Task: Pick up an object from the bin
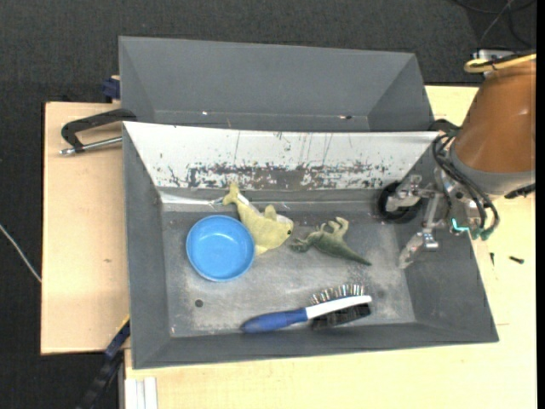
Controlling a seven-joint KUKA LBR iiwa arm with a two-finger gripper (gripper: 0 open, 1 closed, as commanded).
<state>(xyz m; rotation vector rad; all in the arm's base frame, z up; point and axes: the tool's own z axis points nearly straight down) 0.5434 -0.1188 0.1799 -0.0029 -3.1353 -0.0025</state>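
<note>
1. Grey metal bin with sloped walls, good for funnelling loose things down onto the flat floor in the middle.
2. Furthest left on that floor: a round blue plastic bowl, mouth up and resting flat on its base. Looks stable; judged to offer little to grip beyond the thin rim.
3. Touching the bowl's far right edge: a pale yellow-green soft rubbery toy creature, limp and slumped against the bowl as if propped there.
4. Just to the right: a small dark green plastic dinosaur, lying flat with its tail toward the right. Narrow in body and thin in limb, so probably an easy fit for a two-finger grasp.
5. Along the near wall: a brush with a blue plastic handle and a white-and-black bristled head, handle to the left, head to the right, apart from the rest.
6. At the far right corner: a black round thing, kind not clear, lodged at the foot of the right wall.
7. At the right: the gripper, low over the right sloping wall, just beside the black round thing and near the dinosaur's tail. Cannot tell whether open or closed; nothing seen in its grasp. Hard to say which of those two is the pick.
</note>
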